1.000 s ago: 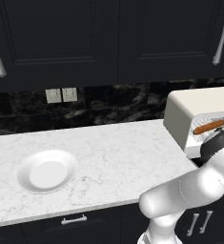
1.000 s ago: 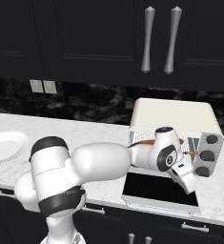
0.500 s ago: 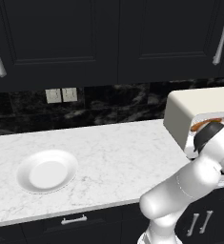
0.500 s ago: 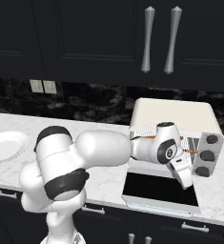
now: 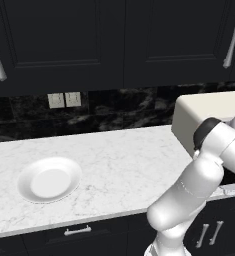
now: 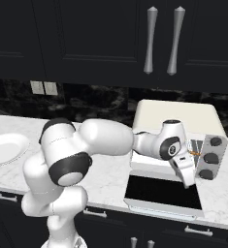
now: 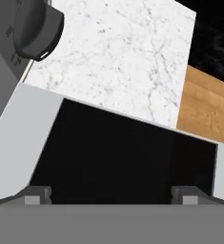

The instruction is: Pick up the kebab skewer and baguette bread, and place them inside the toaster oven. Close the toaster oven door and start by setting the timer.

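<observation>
Now the two-finger gripper (image 7: 111,193), jaws spread wide and empty, hangs over the lowered dark glass toaster oven door (image 6: 164,191) (hinged flat on the marble counter (image 5: 114,165)) and should catch its front edge squarely before lifting.

A white plate (image 5: 49,179) lies on the left of the marble counter (image 5: 119,155), about midway between its front and back edges, with nothing on it. On the dark marbled backsplash (image 5: 124,112) behind it, a pale double outlet (image 5: 64,99) sits left of centre. Black upper cabinets (image 6: 86,43) hang above, with long silver handles (image 6: 151,41). Below the counter's front edge run dark drawers with small silver pulls (image 5: 77,231). A patch of wood floor (image 7: 206,107) shows past the counter's end.
</observation>
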